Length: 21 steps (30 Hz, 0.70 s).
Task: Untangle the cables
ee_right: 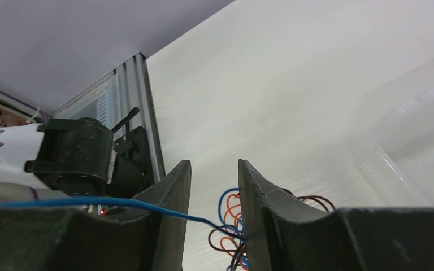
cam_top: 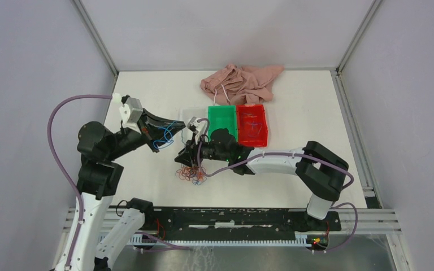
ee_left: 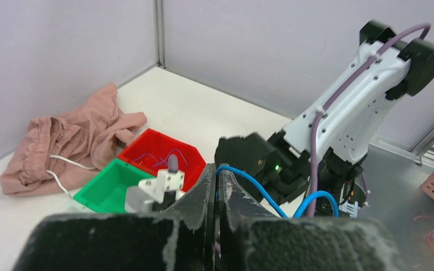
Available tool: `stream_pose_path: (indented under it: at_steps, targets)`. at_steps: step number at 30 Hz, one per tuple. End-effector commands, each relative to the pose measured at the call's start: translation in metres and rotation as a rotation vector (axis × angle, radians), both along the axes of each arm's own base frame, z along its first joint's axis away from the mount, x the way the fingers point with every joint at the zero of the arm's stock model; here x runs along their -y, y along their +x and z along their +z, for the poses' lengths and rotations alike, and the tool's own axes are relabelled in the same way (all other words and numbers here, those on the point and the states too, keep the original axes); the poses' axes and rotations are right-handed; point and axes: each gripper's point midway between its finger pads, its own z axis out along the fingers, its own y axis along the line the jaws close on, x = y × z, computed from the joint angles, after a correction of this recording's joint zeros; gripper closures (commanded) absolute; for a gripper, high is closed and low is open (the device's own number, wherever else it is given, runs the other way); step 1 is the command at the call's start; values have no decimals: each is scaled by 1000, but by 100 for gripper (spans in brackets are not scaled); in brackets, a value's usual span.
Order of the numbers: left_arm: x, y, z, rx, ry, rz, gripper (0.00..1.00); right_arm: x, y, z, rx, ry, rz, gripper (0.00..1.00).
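**A:** Where does the knot sit?

**B:** The cables point(cam_top: 191, 172) lie in a small heap of orange-red, dark and blue curls on the table point(cam_top: 147, 186), near the front, between the two arms. One blue strand point(cam_top: 163, 137) rises out of the heap and runs up to the left.

**A:** Who has that strand?

**B:** The left gripper point(ee_left: 215, 169) is clenched on it. Its wrist view shows the fingers pressed together with the blue wire coming out at the tips. The right gripper point(ee_right: 213, 169) hangs just above the heap with its jaws apart and nothing pinched. The blue strand crosses the gap between them on its way down into the curls.

**A:** How will the stuff behave?

**B:** I judge it very light, soft and springy. Wire this thin slides through pads easily, and the curls hook on one another. A pull on one strand would likely drag the whole heap along rather than free it.

**A:** So where to take hold?

**B:** On the stretched blue strand, close to where it enters the heap. Or on the heap itself, to pin it while the left arm draws the strand away. Either way it should sit squarely between the pads, not at the tip edge, or it may slip.

**A:** Anything around it?

**B:** Behind the heap a green bin point(cam_top: 221, 107) and a red bin point(cam_top: 251, 106) stand side by side, touching. The red one has a few loose wires in it. Further back lies a crumpled pink cloth point(cam_top: 240, 82).
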Motion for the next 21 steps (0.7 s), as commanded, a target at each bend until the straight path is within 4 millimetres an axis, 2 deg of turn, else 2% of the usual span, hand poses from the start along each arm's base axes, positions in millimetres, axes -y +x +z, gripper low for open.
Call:
stream_pose_path:
  at_steps: [1,6,8,14,21]
  targets:
    - [1,-12,48,105,-55,-29,97,-7,14,4,-22,73,-79,58]
    - [1,-14,81,190,-72,-29,97,-2,20,-28,-50,22,-132,59]
    - [0,-15,97,240,-79,-24,97,1,22,-37,-58,10,-153,56]
    - [-6,-17,142,384,-97,20,97,8,26,-60,-83,-19,-199,52]
    - [-19,-17,191,529,-134,116,97,15,26,-79,-115,-45,-225,49]
